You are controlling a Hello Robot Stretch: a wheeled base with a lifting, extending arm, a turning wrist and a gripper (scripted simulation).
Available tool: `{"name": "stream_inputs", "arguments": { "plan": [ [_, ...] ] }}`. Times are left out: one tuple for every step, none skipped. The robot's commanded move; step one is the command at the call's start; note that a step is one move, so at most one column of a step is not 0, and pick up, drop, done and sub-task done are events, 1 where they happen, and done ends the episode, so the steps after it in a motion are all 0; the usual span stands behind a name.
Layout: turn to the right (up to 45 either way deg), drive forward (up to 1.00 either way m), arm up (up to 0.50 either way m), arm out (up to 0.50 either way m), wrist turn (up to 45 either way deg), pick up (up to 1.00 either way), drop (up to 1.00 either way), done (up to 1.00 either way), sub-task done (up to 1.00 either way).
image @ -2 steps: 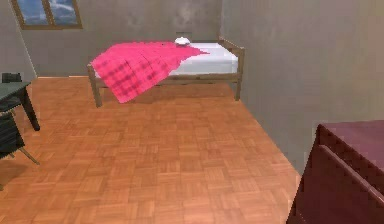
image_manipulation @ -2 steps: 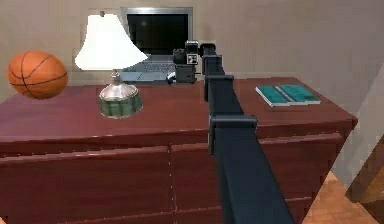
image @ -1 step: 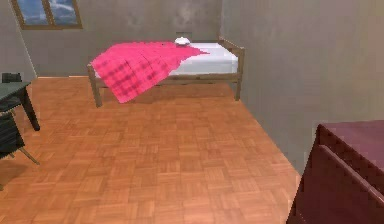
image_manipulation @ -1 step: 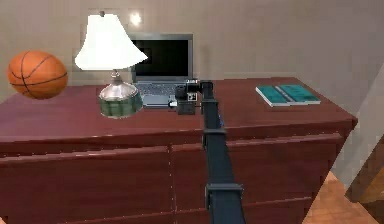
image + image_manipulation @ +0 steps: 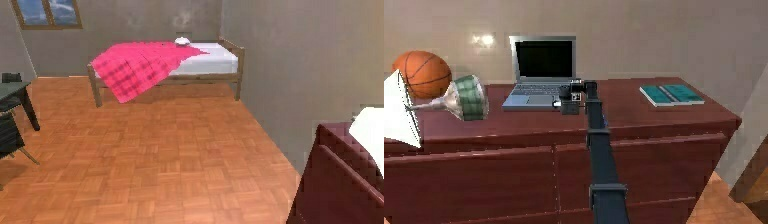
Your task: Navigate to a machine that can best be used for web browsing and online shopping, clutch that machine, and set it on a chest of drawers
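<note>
An open grey laptop [image 5: 539, 70] with a dark screen stands on top of a dark red-brown chest of drawers [image 5: 504, 165] in the arm side view. My arm [image 5: 602, 150] reaches out over the chest's top. The gripper [image 5: 567, 98] is at the laptop's right front corner, by the keyboard. I cannot tell whether it holds anything, since the laptop rests on the chest at its far end.
On the chest, an orange basketball [image 5: 422, 72] and a toppled table lamp with a green-banded base and a white shade [image 5: 399, 110] lie left of the laptop, with a teal book [image 5: 672, 94] at the right. Ahead are a bed [image 5: 200, 60] with a pink blanket [image 5: 135, 65], a dark table [image 5: 12, 95], wood floor and the chest's corner [image 5: 335, 180].
</note>
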Motion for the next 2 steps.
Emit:
{"name": "stream_inputs", "arguments": {
  "plan": [
    [0.0, 0.0, 0.1, 0.0, 0.0, 0.0, 0.0, 0.0, 0.0],
    [0.0, 0.0, 0.0, -0.08, 0.0, 0.0, 0.0, 0.0, 0.0]
  ]
}}
